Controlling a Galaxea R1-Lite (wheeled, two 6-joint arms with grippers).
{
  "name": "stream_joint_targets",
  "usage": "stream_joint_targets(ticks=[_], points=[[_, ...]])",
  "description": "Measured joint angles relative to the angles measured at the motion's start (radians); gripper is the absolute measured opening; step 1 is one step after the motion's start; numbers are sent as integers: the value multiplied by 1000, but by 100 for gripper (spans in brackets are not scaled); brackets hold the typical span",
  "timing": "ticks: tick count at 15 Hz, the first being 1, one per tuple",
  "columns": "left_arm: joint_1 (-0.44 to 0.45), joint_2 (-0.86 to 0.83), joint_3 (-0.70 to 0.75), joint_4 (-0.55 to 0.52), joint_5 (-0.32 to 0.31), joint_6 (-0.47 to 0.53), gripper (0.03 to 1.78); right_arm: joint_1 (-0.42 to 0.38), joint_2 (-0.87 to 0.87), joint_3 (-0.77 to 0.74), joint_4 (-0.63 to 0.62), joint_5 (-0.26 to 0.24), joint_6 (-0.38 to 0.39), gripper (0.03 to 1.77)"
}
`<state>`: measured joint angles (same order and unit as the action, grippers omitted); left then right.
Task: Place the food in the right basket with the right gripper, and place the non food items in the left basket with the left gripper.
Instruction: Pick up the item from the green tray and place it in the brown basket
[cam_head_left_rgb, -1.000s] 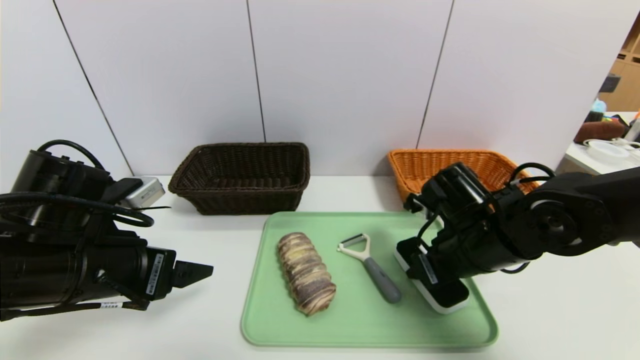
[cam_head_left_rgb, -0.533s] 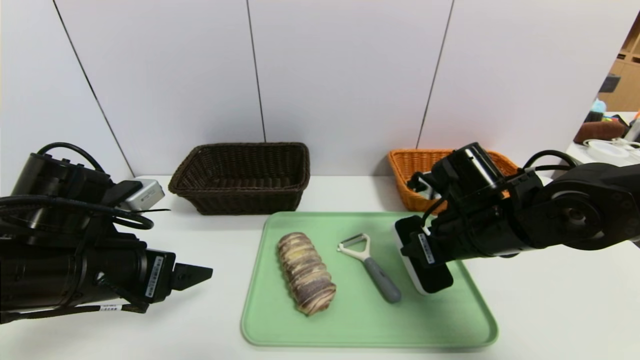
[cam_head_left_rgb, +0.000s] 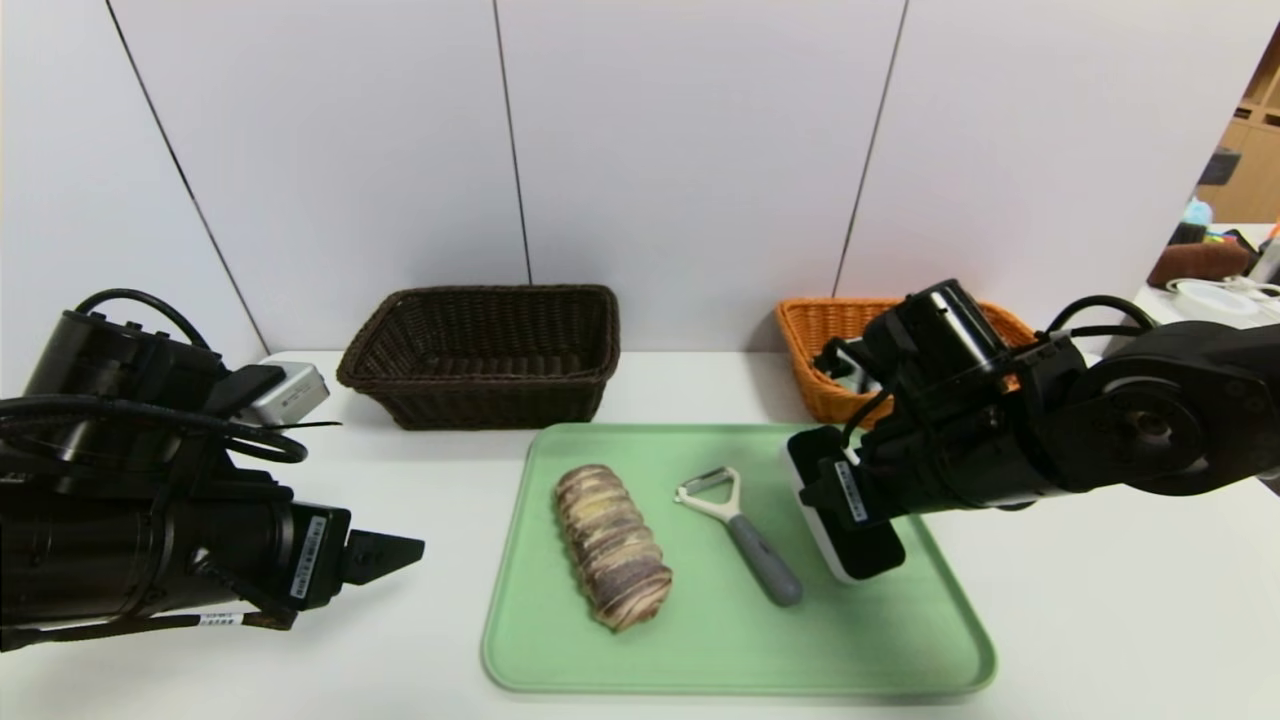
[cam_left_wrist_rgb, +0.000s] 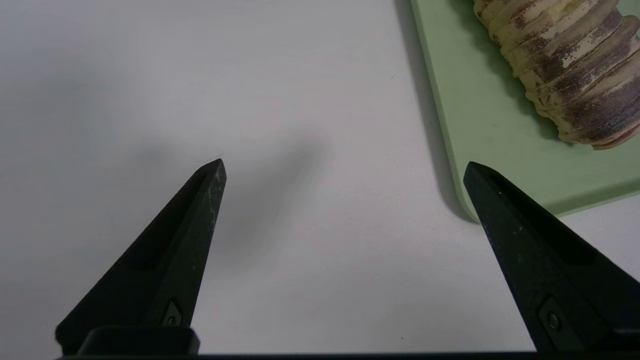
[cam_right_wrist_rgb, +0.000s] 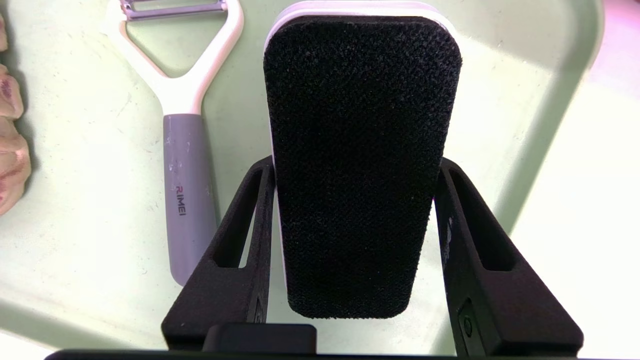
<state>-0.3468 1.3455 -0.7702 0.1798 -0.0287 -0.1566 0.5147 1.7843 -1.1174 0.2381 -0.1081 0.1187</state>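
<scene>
Right gripper (cam_right_wrist_rgb: 350, 250): closed on the long sides of the brush (cam_right_wrist_rgb: 357, 165), carrying it tilted, lifted off the right part of the green tray (cam_head_left_rgb: 720, 650).
Brush axis: runs out ahead of the fingers, black pad facing the wrist camera.
Left gripper (cam_left_wrist_rgb: 345, 167): fully spread, holding nothing, over the worktop (cam_left_wrist_rgb: 250, 75) beside the tray's near-left corner.
Dark brown basket (cam_head_left_rgb: 485, 350): at the worktop's back, left of the tray; judged nearer the left arm, although this non-food item is in the right gripper.
Orange basket (cam_head_left_rgb: 835, 330): behind the right gripper.
Marbled roll (cam_head_left_rgb: 610, 545): left half of the tray, lying front to back.
Peeler (cam_head_left_rgb: 745, 530): between roll and brush, untouched.
</scene>
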Motion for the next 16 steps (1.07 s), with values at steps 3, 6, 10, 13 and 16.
stream_joint_targets(ticks=[3, 6, 10, 13, 16], points=[[0, 0, 0, 0, 0, 0, 169, -1, -16, -7, -1, 1, 9, 92], [0, 0, 0, 0, 0, 0, 169, 0, -35, -17, -3, 1, 11, 92], [0, 0, 5, -1, 0, 0, 169, 0, -52, -26, -59, 1, 12, 92], [0, 0, 6, -1, 0, 0, 169, 12, -56, -35, -165, 5, 13, 92], [0, 1, 5, -2, -1, 0, 169, 33, -42, -89, -270, 44, 13, 92]])
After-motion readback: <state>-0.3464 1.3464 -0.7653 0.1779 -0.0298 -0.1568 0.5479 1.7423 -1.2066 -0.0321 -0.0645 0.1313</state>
